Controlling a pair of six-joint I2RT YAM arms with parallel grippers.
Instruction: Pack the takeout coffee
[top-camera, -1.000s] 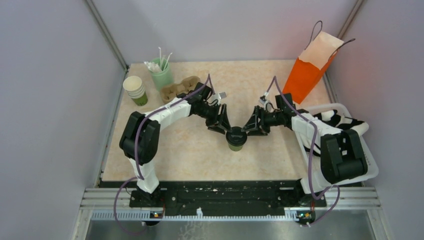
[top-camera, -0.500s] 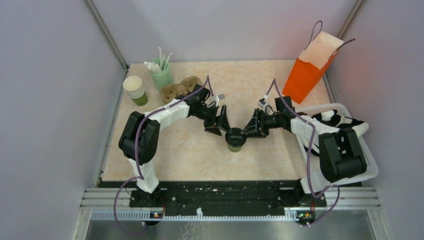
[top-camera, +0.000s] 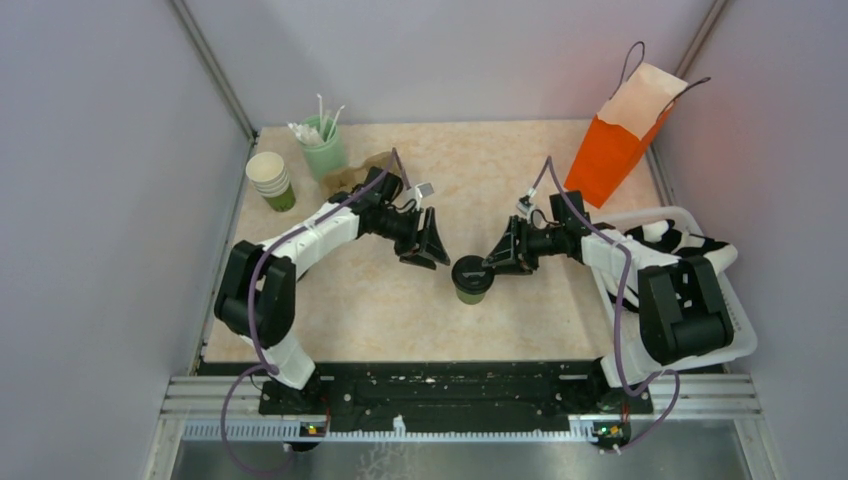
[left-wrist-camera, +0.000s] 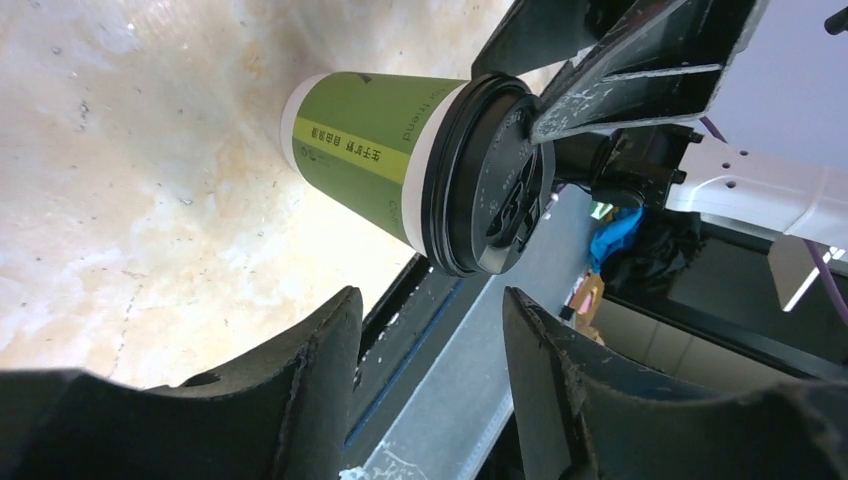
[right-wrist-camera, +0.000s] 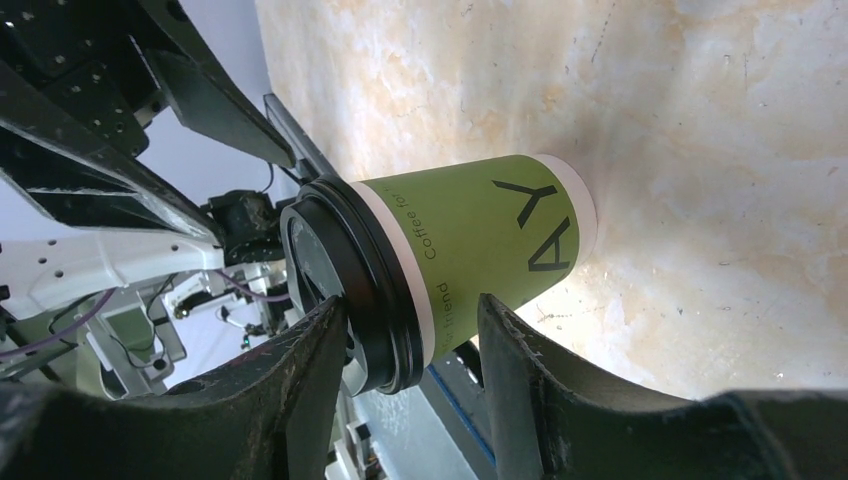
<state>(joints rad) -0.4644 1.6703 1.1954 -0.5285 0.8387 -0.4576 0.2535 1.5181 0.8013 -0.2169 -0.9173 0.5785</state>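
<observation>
The takeout coffee (top-camera: 471, 279), an olive-green and cream cup with a black lid, stands upright at the table's middle. My left gripper (top-camera: 432, 252) is open and empty, off to the cup's left and apart from it. In the left wrist view the cup (left-wrist-camera: 365, 155) stands beyond my open left gripper (left-wrist-camera: 430, 330). My right gripper (top-camera: 497, 262) is open at the right edge of the lid. In the right wrist view my right gripper (right-wrist-camera: 410, 320) straddles the lid and upper wall of the cup (right-wrist-camera: 490, 235), one finger (right-wrist-camera: 310, 370) against the lid.
An orange paper bag (top-camera: 615, 140) stands open at the back right. A white tray (top-camera: 738, 335) sits on the right. A stack of paper cups (top-camera: 270, 178), a pale-green cup of sticks (top-camera: 323, 150) and a cardboard cup carrier (top-camera: 345, 178) stand at the back left.
My left gripper has pulled back up and to the left, away from the lid. My right gripper has stayed at the lid. The cup has not moved.
</observation>
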